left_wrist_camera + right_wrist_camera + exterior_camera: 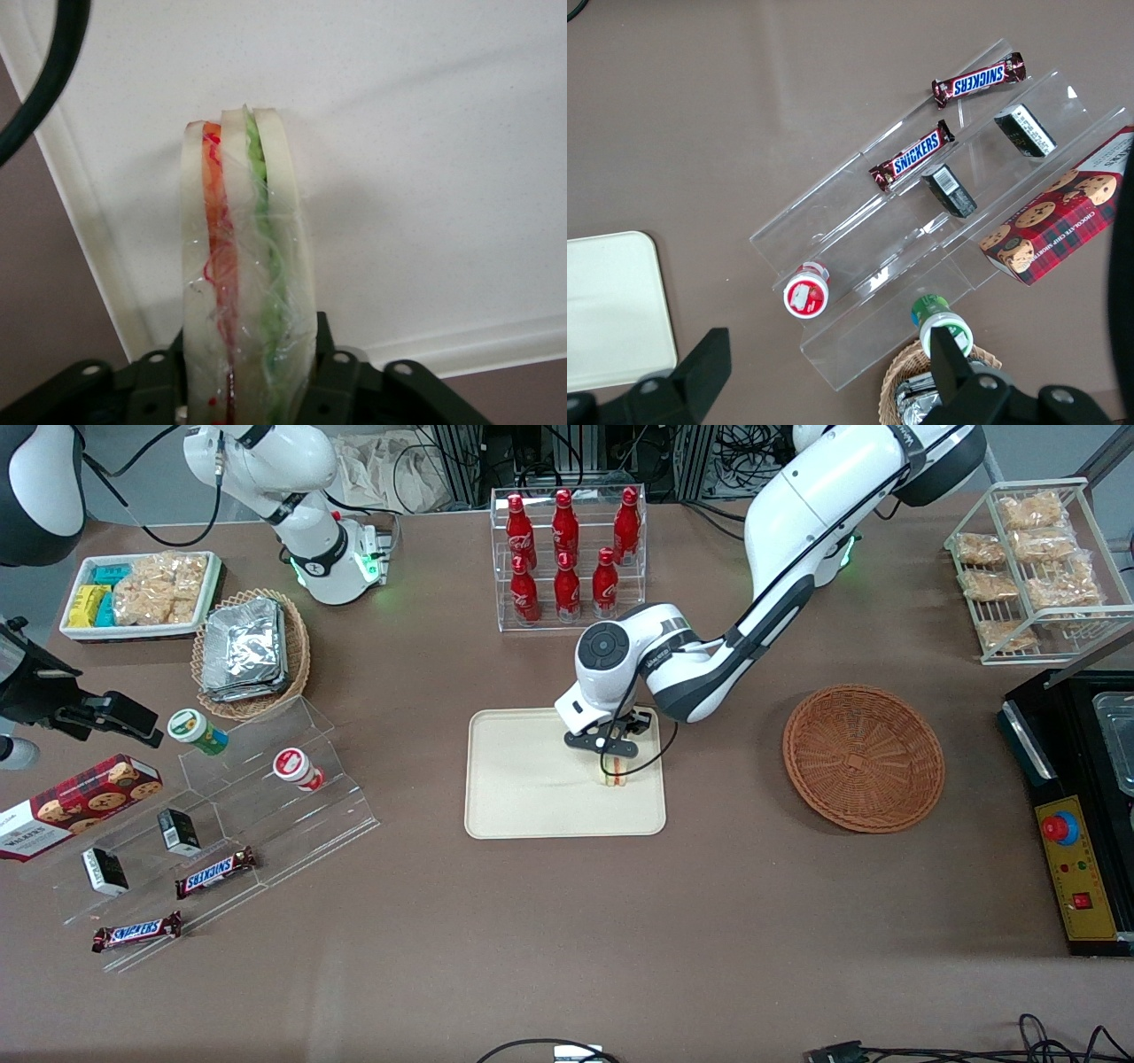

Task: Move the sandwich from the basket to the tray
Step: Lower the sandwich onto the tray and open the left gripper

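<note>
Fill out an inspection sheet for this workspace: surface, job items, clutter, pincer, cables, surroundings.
Surface: brown table, no spills seen.
Sandwich: standing on edge over the tray, held at its bread faces; orange and green filling visible.
Basket: nothing in it, toward the working arm's end of the table.
Clutter: cola bottles in a clear rack, foil packets in a tan basket, Snickers bars, cookie box, two small cups, snack bin, wire rack of snacks.
Pincer: shut on the sandwich, over the tray.
Cables: black cable looping at the wrist; loose cords at the table's nearest edge.
Surroundings: control box with red button.
</note>
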Robot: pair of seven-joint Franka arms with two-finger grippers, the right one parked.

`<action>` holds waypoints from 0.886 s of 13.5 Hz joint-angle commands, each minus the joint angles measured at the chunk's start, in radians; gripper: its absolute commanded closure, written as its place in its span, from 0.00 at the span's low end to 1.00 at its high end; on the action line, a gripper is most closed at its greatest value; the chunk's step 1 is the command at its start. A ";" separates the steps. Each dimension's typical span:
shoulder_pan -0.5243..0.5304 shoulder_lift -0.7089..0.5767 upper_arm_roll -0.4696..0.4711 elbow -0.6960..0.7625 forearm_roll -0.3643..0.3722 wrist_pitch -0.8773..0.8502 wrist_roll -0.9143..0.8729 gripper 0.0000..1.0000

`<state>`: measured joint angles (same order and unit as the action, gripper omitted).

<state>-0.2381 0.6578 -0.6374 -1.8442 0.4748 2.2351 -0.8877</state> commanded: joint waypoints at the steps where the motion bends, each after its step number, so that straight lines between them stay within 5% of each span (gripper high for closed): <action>1: -0.003 -0.007 0.005 0.036 0.015 -0.020 -0.028 0.00; 12: 0.118 -0.076 0.002 0.238 -0.021 -0.219 -0.174 0.00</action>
<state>-0.1632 0.6353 -0.6317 -1.6049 0.4685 2.0570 -1.0284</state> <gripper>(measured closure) 0.000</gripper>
